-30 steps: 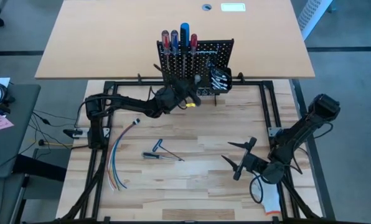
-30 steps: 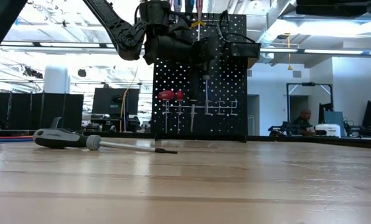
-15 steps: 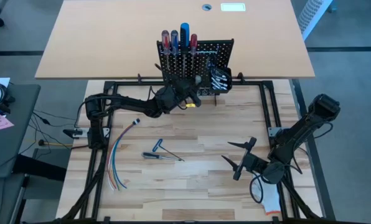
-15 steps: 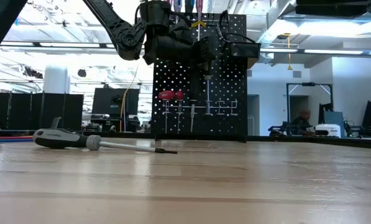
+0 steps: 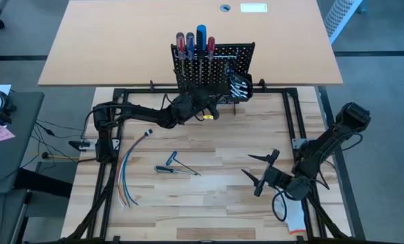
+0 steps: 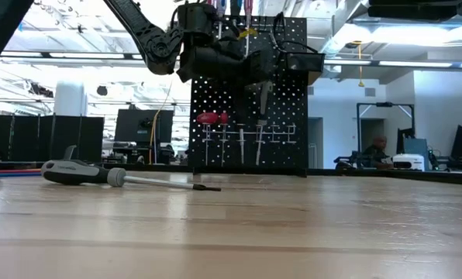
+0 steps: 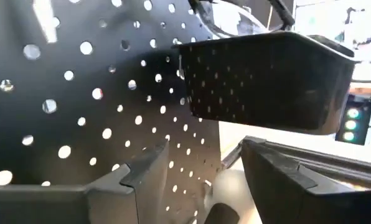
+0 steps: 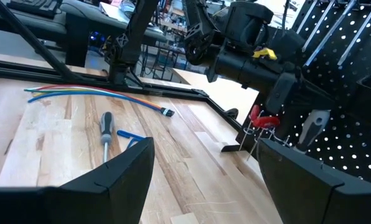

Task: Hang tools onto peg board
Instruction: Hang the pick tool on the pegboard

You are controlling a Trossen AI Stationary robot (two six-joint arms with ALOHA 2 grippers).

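Left gripper (image 5: 211, 107): raised at the face of the peg board (image 5: 222, 57), fingers spread apart, a grey-and-black tool handle between them. In the left wrist view the two fingers (image 7: 145, 168) stand open just before the perforated panel, beneath the small black bin (image 7: 266, 81).

Items counted, left to right in the high view:

- One bundle of coloured wires (image 5: 129, 169), lying on the table (image 5: 215, 203) near the left arm's base.
- Two tools on the table, well apart from the board: one black-handled screwdriver (image 5: 169, 169) and one blue-handled tool (image 5: 173, 158) just beside it, touching or nearly so.
- Four screwdrivers (image 5: 194, 42) standing along the top of the peg board: two red-handled, two blue-handled.
- Silver tools hanging on the board's face; in the low view a row of thin shafts (image 6: 250, 139) shows, number unclear.
- Silver wrenches (image 5: 238, 85) in the bin, count not discernible.

Right gripper (image 5: 264, 171): raised over the table's right side, fingers wide apart, empty.

One white glove (image 5: 295, 218) beneath the right arm.
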